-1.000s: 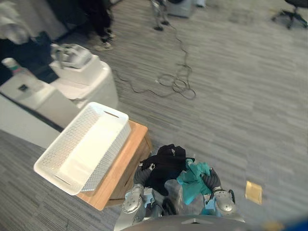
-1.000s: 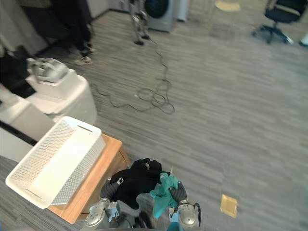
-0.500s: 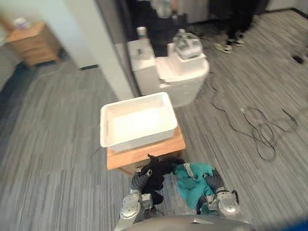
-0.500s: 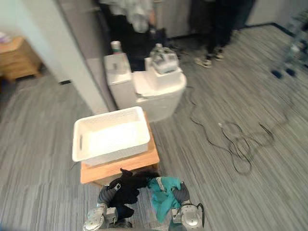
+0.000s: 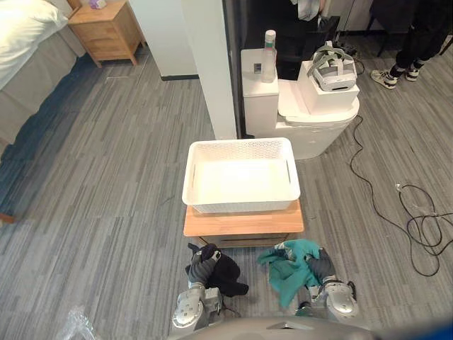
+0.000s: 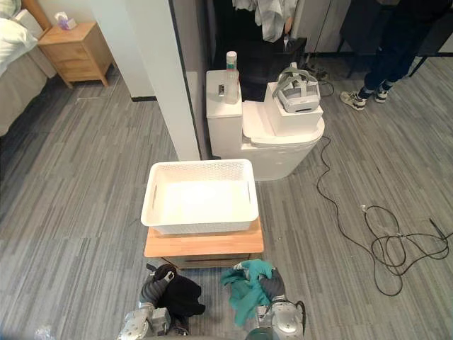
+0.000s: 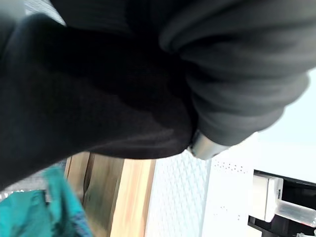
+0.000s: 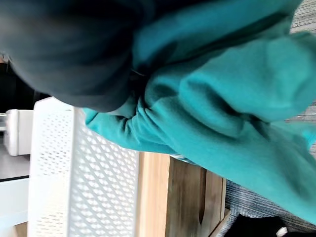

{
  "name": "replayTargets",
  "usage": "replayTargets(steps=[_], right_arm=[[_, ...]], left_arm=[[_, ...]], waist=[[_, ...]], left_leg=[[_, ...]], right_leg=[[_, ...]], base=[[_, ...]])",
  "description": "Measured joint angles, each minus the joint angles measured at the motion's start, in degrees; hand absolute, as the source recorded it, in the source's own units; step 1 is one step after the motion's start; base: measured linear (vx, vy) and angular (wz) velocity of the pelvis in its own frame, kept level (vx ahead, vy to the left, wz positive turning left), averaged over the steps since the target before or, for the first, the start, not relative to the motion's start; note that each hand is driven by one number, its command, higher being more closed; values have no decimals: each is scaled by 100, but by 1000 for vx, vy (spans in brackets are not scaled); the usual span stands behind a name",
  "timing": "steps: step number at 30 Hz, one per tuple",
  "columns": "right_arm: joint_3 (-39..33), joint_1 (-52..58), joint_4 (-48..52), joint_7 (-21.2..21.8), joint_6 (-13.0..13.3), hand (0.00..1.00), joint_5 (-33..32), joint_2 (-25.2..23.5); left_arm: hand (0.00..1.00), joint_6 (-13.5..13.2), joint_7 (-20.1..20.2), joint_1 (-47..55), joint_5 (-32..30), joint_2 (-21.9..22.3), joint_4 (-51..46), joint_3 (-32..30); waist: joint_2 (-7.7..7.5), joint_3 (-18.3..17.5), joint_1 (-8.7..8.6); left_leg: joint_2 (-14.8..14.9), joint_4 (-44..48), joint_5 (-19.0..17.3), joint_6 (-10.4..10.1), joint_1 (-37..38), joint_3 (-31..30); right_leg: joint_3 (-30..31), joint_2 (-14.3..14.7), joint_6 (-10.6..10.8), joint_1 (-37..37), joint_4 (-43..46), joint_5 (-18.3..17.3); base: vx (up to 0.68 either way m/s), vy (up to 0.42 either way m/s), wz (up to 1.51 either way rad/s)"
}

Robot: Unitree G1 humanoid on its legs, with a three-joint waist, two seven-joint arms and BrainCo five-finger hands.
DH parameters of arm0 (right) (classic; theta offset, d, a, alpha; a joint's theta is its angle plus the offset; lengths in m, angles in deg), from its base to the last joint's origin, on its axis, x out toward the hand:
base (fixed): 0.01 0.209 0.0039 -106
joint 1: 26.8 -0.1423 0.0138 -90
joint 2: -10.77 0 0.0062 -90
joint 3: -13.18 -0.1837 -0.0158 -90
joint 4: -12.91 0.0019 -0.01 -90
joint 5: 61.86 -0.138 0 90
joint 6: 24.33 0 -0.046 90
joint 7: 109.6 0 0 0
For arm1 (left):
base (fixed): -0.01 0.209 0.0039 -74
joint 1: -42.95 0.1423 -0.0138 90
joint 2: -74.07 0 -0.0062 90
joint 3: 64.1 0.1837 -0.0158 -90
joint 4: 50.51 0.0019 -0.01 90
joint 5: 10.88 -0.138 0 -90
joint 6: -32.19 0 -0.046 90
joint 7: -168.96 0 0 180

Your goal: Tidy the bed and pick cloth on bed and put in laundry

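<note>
Silver-grey arms [image 5: 190, 309], dark ribbed wrist covers [image 5: 320, 266]

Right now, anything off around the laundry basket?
Nothing stands out. The white laundry basket sits level and empty on the wooden stand; black cloth bunched at the left hand, teal cloth at the right hand.

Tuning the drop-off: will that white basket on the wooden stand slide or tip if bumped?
Probably slides easily: the white basket is empty and perforated, so likely light. Tipping seems unlikely, since it is wide and low. It covers nearly the whole top of the wooden stand, leaving little margin.
</note>
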Motion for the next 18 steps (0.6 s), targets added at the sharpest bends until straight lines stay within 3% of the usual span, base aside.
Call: replayTargets(steps=[1,2,3,4,6,7,8,9,10,11,12,13,14,15,18], right_arm=[[34,31,-6,21,5,100,0,-95],[141,55,-30,75,7,100,-1,-195],[168,51,-44,96,7,100,0,-237],[182,26,-58,111,8,100,0,-268],[130,-40,-57,105,17,100,-2,-253],[122,-59,-56,103,20,100,-2,-252],[124,-53,-58,96,27,100,-3,-262],[144,-58,-58,108,31,100,-4,-323],[136,-57,-58,109,41,100,-9,-361],[127,-51,-53,113,60,100,-19,-414],[140,-45,-33,129,85,100,-110,-430],[149,-46,-33,131,111,100,-197,-431],[150,-47,-18,130,161,100,-302,-433],[166,18,-33,130,196,100,-377,-389],[175,-17,49,121,215,100,-462,-129]], left_arm=[[100,-13,0,-29,-13,-133,-31,-4],[100,-15,0,-72,-55,-281,-44,-3],[100,-14,2,-96,-66,-333,-40,5],[100,-9,3,-105,-162,-365,-17,21],[100,-12,8,-122,-447,-426,18,202],[100,-16,8,-132,-487,-441,17,242],[100,-26,6,-143,-493,-461,20,266],[100,-30,2,-163,-493,-530,28,268],[100,-30,1,-173,-493,-561,45,270],[100,-47,-1,-193,-493,-576,152,270],[100,-49,-1,-213,-494,-574,302,285],[100,-56,2,-279,-495,-575,419,292],[100,-54,3,-331,-495,-586,695,302],[100,-47,8,-412,-503,-611,960,314],[100,-23,60,-303,-635,-345,1081,382]], waist=[[-173,-42,-36],[-280,-53,-27],[-356,-98,-34],[-339,-99,-66],[-252,-89,-83],[-238,-91,-88],[-188,-71,-139],[-200,-58,-237],[-201,-54,-277],[-175,-40,-292],[-125,-11,-305],[-107,-2,-340],[-128,-8,-371],[-228,3,-376],[201,-7,-361]], left_leg=[[-133,87,-131,73,-45,56],[-233,235,-327,100,-120,107],[-269,266,-394,119,-120,125],[-298,236,-461,142,-53,168],[-482,-285,-401,171,391,333],[-540,-436,-343,249,511,356],[-613,-660,-299,310,716,364],[-621,-818,-283,337,866,274],[-593,-890,-271,333,932,246],[-516,-1065,-219,282,1130,235],[-416,-1191,-188,236,1293,242],[-371,-1218,-172,218,1350,223],[-395,-1283,-150,180,1467,173],[-597,-1345,-150,104,1651,98],[-490,-1295,51,55,1730,152]], right_leg=[[0,-164,-10,-23,7,-12],[34,-306,123,-77,32,119],[54,-362,212,-114,94,228],[64,-409,138,-210,299,351],[269,-595,-382,-778,1479,653],[325,-654,-524,-934,1834,748],[371,-747,-851,-1293,2563,755],[548,-561,-675,-1568,3190,251],[639,-362,-560,-1658,3360,8],[731,163,-511,-1877,3511,-499],[724,706,-622,-2091,3367,-762],[679,961,-664,-2146,3106,-784],[472,1325,-827,-2148,2191,-571],[361,1412,-1329,-1993,1489,94],[401,1592,-1354,-1557,837,267]], base=[[81,232,6],[133,280,-9],[140,275,-19],[147,289,-22],[170,352,-21],[177,317,-2],[225,256,20],[257,156,29],[274,105,32],[342,32,18],[235,6,14],[343,-42,24],[306,-70,41],[372,-68,34],[284,9,-6]])
